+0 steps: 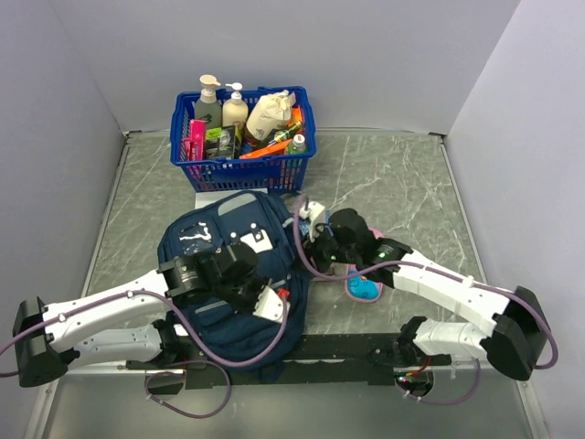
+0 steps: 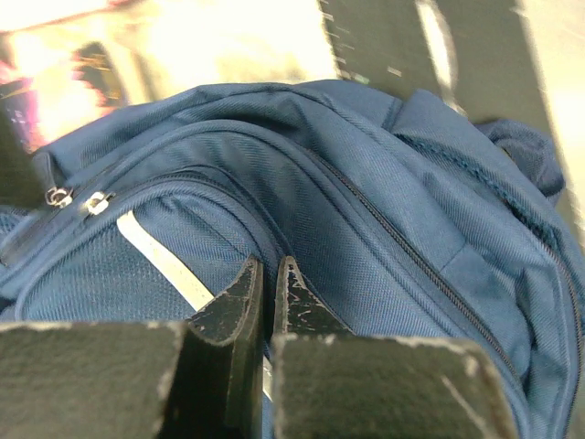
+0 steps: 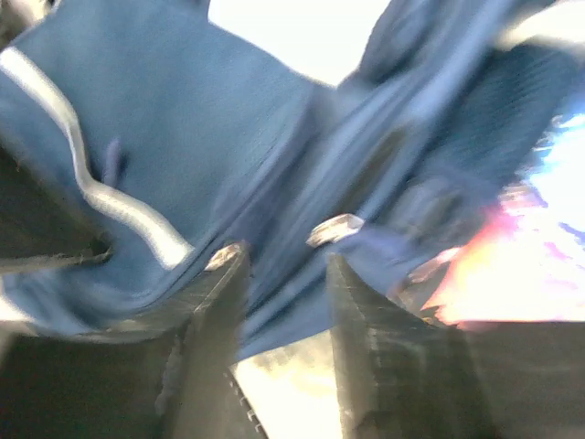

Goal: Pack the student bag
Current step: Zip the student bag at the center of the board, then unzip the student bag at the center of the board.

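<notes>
While the student bag (image 1: 187, 256) lies on the table (image 1: 393, 183), the left gripper (image 2: 271, 274) sits on its front, jaws pressed together. At its right edge the right gripper (image 3: 283, 261) stands spread.

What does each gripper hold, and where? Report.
Right gripper: open, holding nothing. Left gripper: shut against the backpack, by its pale stripe; whether fabric is pinched cannot be told.

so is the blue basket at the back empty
No, the blue mesh basket is filled with pump bottles, a pale pouch and more.
</notes>
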`<state>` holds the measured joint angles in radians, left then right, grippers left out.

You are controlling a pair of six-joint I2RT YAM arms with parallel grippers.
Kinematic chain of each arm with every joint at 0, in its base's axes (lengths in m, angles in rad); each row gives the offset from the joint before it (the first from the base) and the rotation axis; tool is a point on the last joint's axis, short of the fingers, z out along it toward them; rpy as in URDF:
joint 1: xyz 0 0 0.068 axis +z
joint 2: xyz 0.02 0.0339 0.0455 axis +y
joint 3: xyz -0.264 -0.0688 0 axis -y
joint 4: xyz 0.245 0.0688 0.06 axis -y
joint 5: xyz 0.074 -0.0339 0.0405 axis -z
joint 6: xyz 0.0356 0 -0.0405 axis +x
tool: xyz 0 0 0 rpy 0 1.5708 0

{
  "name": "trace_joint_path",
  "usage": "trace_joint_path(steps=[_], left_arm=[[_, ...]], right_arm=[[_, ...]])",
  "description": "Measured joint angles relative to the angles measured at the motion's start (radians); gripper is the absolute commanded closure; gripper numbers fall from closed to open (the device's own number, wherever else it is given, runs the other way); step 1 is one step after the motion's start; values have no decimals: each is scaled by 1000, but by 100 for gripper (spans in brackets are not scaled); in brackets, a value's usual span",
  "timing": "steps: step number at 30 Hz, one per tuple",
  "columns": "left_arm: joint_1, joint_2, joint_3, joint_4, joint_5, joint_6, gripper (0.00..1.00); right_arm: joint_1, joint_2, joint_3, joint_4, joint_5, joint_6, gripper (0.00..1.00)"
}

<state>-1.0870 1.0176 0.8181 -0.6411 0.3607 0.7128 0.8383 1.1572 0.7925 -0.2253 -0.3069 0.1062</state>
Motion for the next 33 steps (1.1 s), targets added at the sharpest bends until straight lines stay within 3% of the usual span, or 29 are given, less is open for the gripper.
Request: trace_joint_path(steps=[3, 7, 10, 16, 22, 33], left_arm=[[-11, -30, 5, -86, 18, 27, 99], [-17, -127, 5, -170, 18, 84, 99], [-17, -195, 5, -203, 12, 114, 99], [-17, -156, 21, -233, 16, 116, 99], [-18, -143, 37, -249, 8, 116, 99], [-18, -141, 62, -262, -10, 93, 99]], right_arm=[[-22, -63, 0, 39, 77, 5, 24], [-55, -167, -2, 100, 135, 3, 33], [-63, -161, -14, 148, 136, -9, 33], [-62, -181, -199, 225, 100, -76, 30], [-53, -185, -216, 247, 46, -150, 30], [46, -105, -209, 263, -34, -304, 46]])
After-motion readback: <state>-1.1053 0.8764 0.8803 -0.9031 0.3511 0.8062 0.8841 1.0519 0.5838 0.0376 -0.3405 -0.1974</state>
